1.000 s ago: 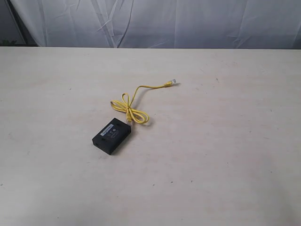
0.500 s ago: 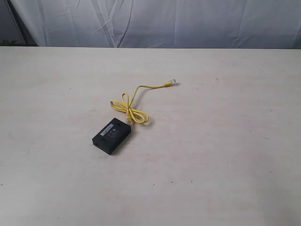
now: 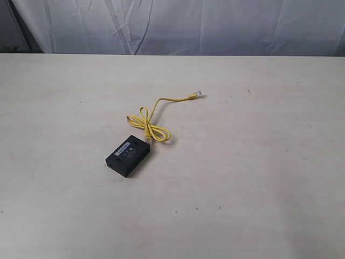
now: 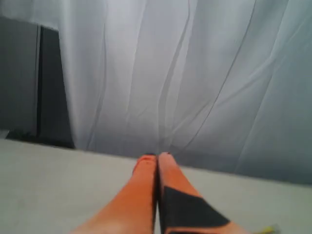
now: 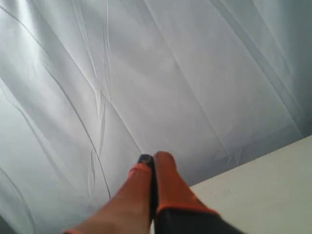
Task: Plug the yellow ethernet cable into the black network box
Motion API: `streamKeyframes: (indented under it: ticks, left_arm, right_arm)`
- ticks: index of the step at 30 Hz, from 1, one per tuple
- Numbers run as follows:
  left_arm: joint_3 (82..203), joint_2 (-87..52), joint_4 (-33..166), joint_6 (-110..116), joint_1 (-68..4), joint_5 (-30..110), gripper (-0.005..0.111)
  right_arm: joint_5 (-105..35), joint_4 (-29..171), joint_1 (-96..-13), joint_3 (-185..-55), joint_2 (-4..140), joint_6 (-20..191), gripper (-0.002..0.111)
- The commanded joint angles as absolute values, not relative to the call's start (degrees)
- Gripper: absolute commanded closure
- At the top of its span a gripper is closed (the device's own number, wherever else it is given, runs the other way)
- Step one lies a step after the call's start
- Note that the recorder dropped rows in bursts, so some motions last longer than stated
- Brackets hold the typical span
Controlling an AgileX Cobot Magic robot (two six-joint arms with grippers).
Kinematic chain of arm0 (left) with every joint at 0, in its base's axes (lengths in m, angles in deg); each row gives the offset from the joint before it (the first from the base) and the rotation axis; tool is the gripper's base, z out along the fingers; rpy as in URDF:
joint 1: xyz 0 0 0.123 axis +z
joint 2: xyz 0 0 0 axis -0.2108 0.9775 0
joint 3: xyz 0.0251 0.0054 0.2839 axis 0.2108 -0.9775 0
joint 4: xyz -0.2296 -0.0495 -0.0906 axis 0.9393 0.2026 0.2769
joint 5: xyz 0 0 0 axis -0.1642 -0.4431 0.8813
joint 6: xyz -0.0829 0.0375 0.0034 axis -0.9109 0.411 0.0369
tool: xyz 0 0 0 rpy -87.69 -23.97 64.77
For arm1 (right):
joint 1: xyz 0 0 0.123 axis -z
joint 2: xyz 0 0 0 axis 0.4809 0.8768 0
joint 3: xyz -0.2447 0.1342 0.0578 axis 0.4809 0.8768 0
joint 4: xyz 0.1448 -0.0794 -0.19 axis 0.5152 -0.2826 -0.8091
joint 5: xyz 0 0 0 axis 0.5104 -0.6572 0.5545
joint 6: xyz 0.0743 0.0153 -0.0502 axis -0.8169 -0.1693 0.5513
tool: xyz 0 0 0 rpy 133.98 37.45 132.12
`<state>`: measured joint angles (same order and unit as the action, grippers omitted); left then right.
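The black network box (image 3: 128, 155) lies flat on the pale table, a little left of centre in the exterior view, with a pale label on top. The yellow ethernet cable (image 3: 152, 123) lies knotted just behind the box; one end sits at the box's back edge, and the other clear plug (image 3: 198, 95) rests free to the right. Neither arm shows in the exterior view. My left gripper (image 4: 157, 157) is shut with nothing between its orange fingers, pointing at the curtain. My right gripper (image 5: 152, 159) is likewise shut and empty, also facing the curtain.
A white curtain (image 3: 178, 27) hangs behind the table's far edge. The pale tabletop (image 3: 259, 178) spreads wide around the box and cable. A tiny yellow speck (image 4: 267, 229) shows at the edge of the left wrist view.
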<state>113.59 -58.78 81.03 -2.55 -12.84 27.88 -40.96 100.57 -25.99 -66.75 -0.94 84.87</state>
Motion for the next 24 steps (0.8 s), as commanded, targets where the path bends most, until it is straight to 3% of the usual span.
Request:
streamKeyframes:
  ticks: [1,15,24]
  left_arm:
    - [119.1,-46.5,80.2,6.3,-13.4,19.7,0.107]
    - [131.0,-17.0,96.4,26.8,-15.8,8.9,0.107]
    - [134.6,-2.3,113.5,43.7,-15.8,4.5,0.107]
  right_arm:
    - [-46.6,94.5,-26.2,-71.1,4.0,85.6,0.109]
    - [-63.1,93.3,-26.7,-87.0,27.6,101.0,0.109]
    - [-71.4,94.6,-32.5,-97.6,44.4,106.5,0.109]
